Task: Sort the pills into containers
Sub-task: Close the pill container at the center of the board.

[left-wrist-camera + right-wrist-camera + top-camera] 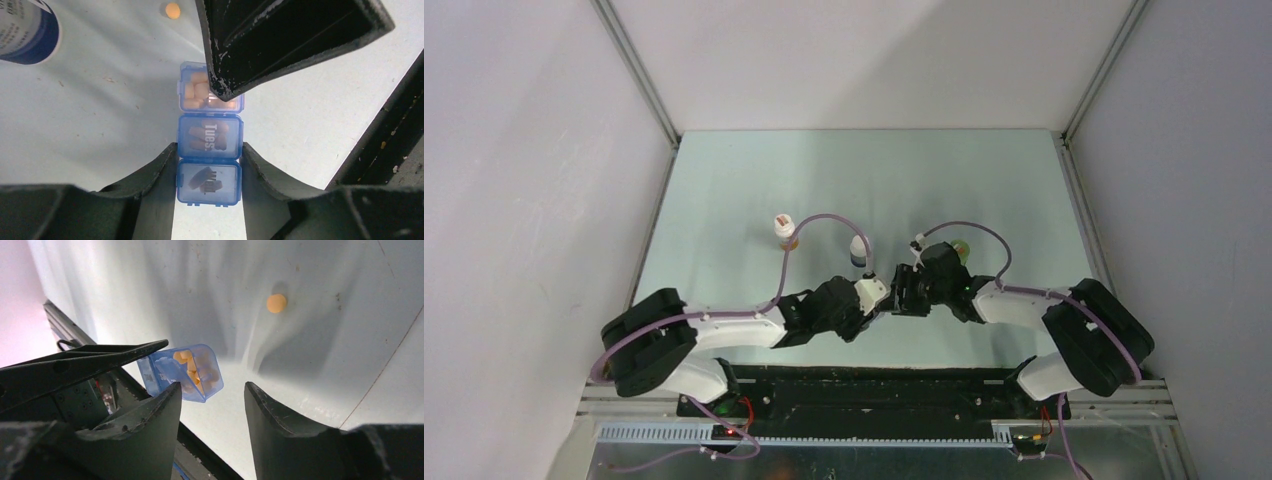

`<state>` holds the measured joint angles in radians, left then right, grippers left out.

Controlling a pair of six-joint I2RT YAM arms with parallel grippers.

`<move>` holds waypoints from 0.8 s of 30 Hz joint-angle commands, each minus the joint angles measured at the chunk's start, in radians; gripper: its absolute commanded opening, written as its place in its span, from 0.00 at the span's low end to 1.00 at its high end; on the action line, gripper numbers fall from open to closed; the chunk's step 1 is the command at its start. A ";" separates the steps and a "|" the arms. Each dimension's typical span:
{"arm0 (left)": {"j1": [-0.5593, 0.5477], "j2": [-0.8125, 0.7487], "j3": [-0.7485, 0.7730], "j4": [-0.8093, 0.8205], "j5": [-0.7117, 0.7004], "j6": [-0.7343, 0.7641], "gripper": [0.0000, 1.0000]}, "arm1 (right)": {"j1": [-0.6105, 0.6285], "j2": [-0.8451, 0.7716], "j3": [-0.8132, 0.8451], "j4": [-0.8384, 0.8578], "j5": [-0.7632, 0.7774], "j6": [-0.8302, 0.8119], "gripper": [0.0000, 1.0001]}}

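While the left gripper [210,162] pinches the translucent blue rectangular plastic pill box [210,135] across its nearest compartment, one finger against each long side, we note the right gripper [212,390] spread, with nothing between its fingers. One right finger overlaps the box's far compartment in the left wrist view; we cannot tell if they touch. Small round orange-yellow tablets [194,91] fill that compartment, and more show under the lid marked "Tues." One loose tablet [276,303] lies on the pale green table [824,180], beyond the box's far end. A white round bottle with a dark blue label [25,30] stands off to one side.
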<state>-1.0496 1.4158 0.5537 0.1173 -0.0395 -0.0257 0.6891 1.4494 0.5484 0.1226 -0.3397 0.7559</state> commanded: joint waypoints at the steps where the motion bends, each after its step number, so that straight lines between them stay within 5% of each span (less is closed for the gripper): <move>1: -0.002 -0.068 0.034 -0.028 -0.010 0.024 0.03 | -0.026 -0.065 -0.024 0.104 -0.085 0.068 0.58; 8: -0.004 -0.123 0.051 -0.060 -0.007 0.054 0.02 | -0.056 -0.112 -0.057 0.207 -0.165 0.161 0.72; 24: -0.003 -0.354 0.049 -0.092 0.058 0.052 0.04 | -0.070 -0.187 -0.062 0.276 -0.251 0.270 0.75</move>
<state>-1.0515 1.1027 0.5610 0.0307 -0.0277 0.0017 0.6243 1.2968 0.4866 0.3241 -0.5579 0.9806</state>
